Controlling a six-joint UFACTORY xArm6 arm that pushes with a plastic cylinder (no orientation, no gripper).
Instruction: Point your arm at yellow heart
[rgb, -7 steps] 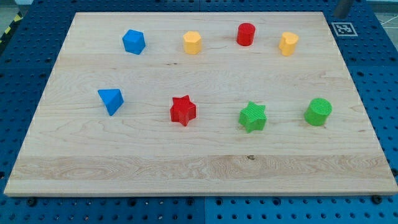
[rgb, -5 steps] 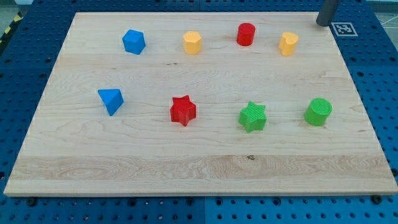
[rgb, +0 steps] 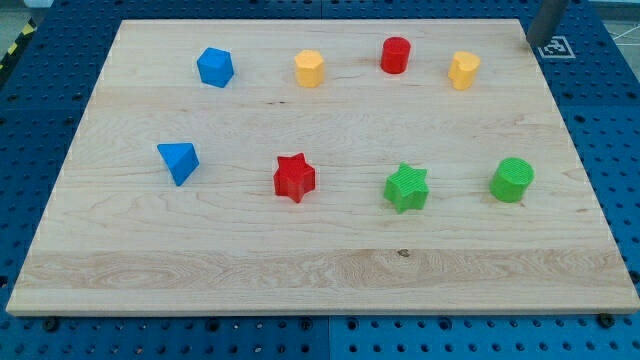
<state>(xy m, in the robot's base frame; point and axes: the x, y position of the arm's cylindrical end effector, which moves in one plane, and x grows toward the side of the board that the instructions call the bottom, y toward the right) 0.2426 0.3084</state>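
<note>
My tip (rgb: 534, 43) sat at the board's (rgb: 300, 270) top-right corner, touching no block; rod has no fingers, nothing held. Nearest: yellow heart (rgb: 463, 70), to view's lower left, apart from tip. Top row w/ it: red cylinder (rgb: 396, 55), 2nd yellow block (rgb: 310, 68), blue block (rgb: 215, 67). Lower row: blue triangle (rgb: 179, 161), red star (rgb: 294, 177), green star (rgb: 407, 187), green cylinder (rgb: 512, 179).
</note>
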